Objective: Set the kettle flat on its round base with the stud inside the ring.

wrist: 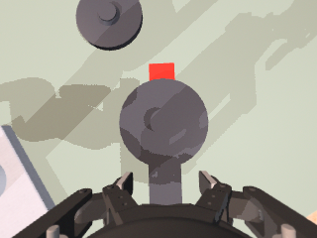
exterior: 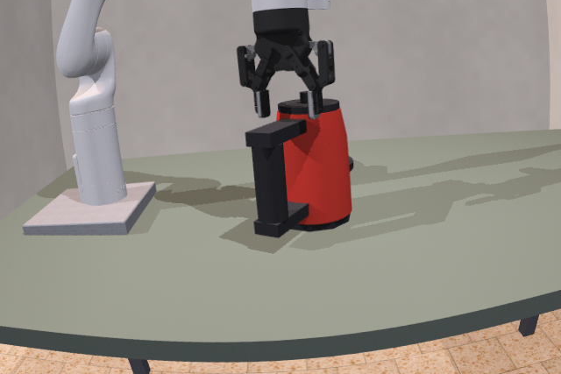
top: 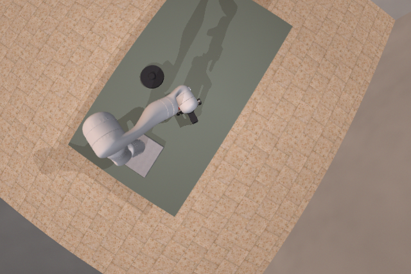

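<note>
Tool [exterior: 286, 107] wide, empty — above red tapered kettle [exterior: 322, 165], blocky black handle [exterior: 271, 179], round base [top: 151, 76] apart

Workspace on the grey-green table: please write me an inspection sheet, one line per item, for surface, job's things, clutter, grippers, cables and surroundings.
Surface: grey-green table, flat, crossed by the arm's shadows; the white arm stands on a pale square plate.
Job's things: red kettle with black lid and black handle stands upright on the table, not on its base; black round base with centre stud lies flat, stud up, apart from the kettle.
Clutter: nothing seen.
Grippers: black two-finger gripper open, pointing down, fingers on either side above the handle's top bar, holding nothing.
Cables: nothing seen.
Surroundings: tan tiled floor, plain grey walls.
</note>
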You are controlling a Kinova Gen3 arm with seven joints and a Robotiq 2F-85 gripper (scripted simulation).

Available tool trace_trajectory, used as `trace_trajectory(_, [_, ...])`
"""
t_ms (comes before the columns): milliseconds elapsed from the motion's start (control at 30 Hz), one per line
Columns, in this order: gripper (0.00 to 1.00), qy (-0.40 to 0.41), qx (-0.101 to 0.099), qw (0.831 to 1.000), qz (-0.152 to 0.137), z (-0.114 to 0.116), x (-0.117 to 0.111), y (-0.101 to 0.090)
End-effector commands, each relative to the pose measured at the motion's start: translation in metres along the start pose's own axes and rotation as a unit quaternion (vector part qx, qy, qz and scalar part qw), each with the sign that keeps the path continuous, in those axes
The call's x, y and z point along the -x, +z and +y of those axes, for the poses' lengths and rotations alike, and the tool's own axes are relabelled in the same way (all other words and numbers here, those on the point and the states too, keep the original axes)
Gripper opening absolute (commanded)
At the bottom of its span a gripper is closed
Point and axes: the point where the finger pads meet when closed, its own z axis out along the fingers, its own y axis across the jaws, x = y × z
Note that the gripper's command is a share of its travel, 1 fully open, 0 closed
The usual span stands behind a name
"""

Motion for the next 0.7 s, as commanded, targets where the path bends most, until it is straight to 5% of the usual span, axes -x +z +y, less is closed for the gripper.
trace_trajectory(0, [0.8, 0.0, -0.001, 1.0, 0.0, -0.001, 0.0, 0.002])
trace_trajectory(667, [0.8, 0.0, -0.001, 1.0, 0.0, -0.001, 0.0, 0.031])
